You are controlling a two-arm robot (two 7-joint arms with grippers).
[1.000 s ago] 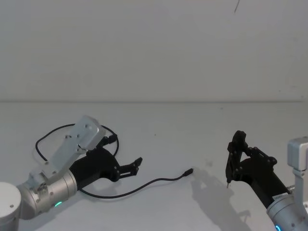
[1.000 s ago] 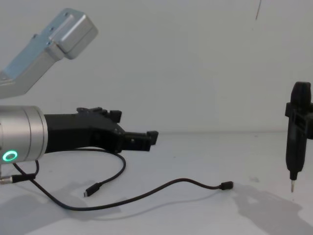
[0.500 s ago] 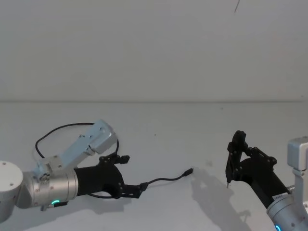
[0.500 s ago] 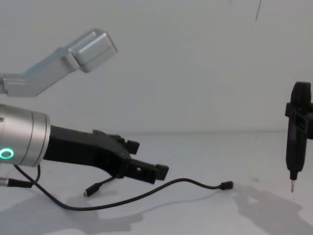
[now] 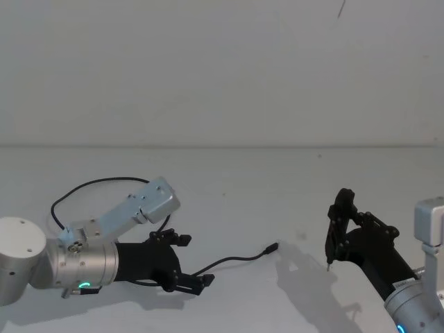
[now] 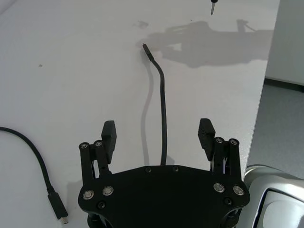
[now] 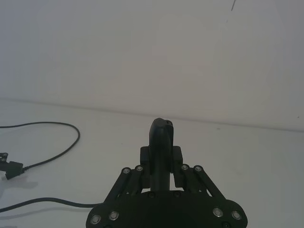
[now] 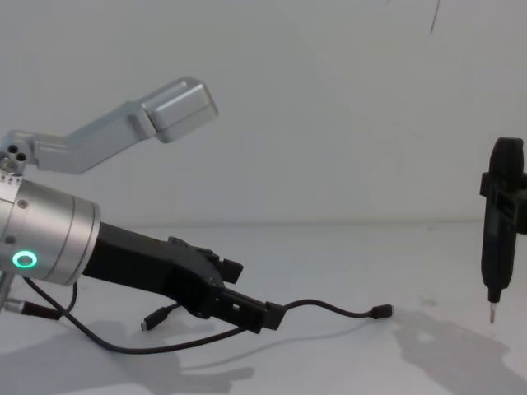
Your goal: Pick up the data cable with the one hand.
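Observation:
The data cable [image 5: 239,259] is a thin black line lying on the white table, with one plug [image 8: 380,312] pointing right and the other plug [image 6: 59,214] near the arm. My left gripper [image 5: 193,261] is open and low over the table. In the left wrist view the cable [image 6: 162,99] runs straight between its two spread fingers [image 6: 109,135], touching neither. From the chest, the left gripper [image 8: 252,291] tilts down onto the cable's middle stretch. My right gripper [image 5: 339,234] hangs at the right, shut on a slim black pen-shaped tool [image 8: 499,230] with a metal tip.
The cable's far loop [image 5: 83,187] curls behind the left arm. The white table [image 5: 250,187] meets a plain white wall at the back. The table's edge [image 6: 259,118] drops off beside the left gripper in the left wrist view.
My left gripper has dropped toward the table and slid forward, so its open fingers now straddle the cable. The right arm and its tool have not moved.

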